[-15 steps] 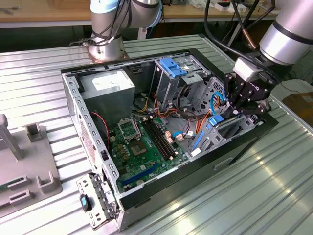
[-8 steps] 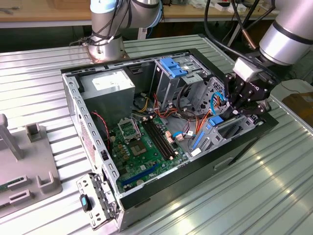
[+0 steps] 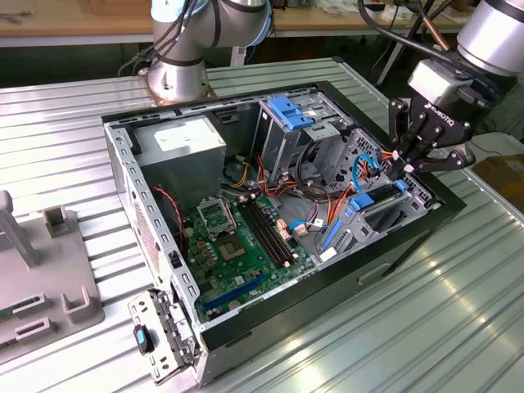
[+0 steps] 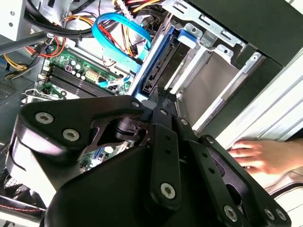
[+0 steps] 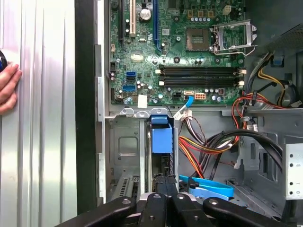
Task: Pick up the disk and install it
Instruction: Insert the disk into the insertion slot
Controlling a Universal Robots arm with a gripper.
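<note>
The table (image 3: 458,327) is made of ribbed, satin metal. The computer case (image 3: 135,196) is formed of dull sheet metal. The disk (image 5: 162,137) is framed in smooth blue plastic; the gripper (image 5: 164,182) is finished matt black.

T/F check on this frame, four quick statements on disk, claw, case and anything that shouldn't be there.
1. The disk stands on edge inside the drive cage. True.
2. The claw hangs over the processor socket. False: it is at the drive cage, right at the disk.
3. A hand is on the table beside the case. True.
4. The case is closed. False: it lies open, with the motherboard exposed.
</note>
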